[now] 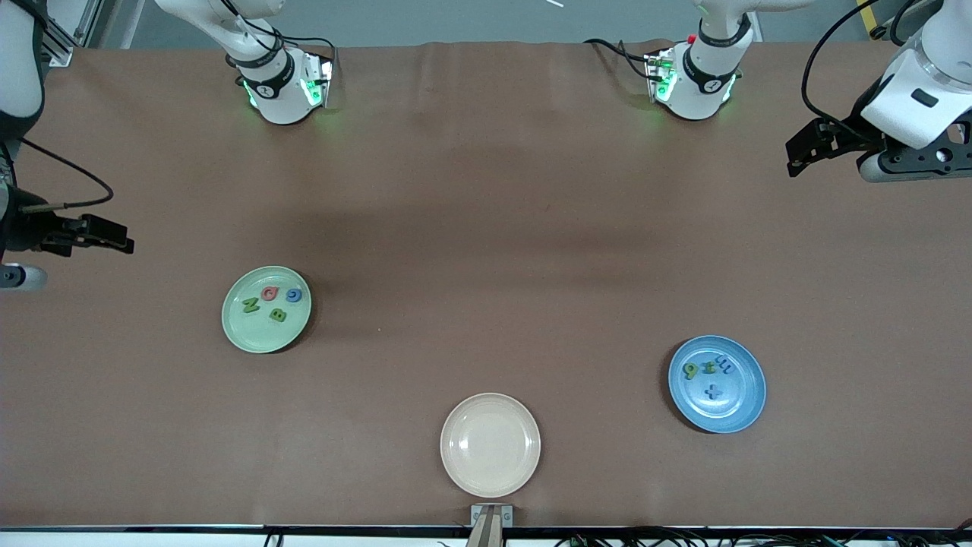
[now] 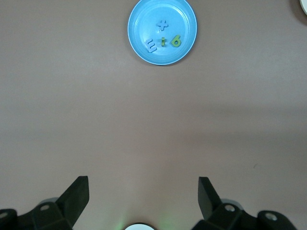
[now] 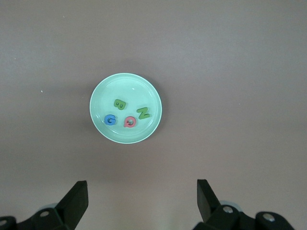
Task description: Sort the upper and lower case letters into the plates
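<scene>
The mint green plate (image 1: pixel 250 334) holds a green N (image 1: pixel 250 306), pink Q (image 1: pixel 268 292), blue G (image 1: pixel 294 295) and green B (image 1: pixel 278 314). The blue plate (image 1: pixel 733 414) holds a green p (image 1: pixel 690 370), green t (image 1: pixel 709 368), blue m (image 1: pixel 724 365) and blue x (image 1: pixel 712 392). My left gripper (image 1: pixel 797 156) hangs open and empty high over the left arm's end of the table, away from the blue plate (image 2: pixel 144 24). My right gripper (image 1: pixel 121 239) hangs open and empty over the right arm's end, away from the mint plate (image 3: pixel 124 86).
A cream-beige plate (image 1: pixel 490 471) with nothing in it sits near the table's front edge, between the two other plates. Brown table covering spreads all around.
</scene>
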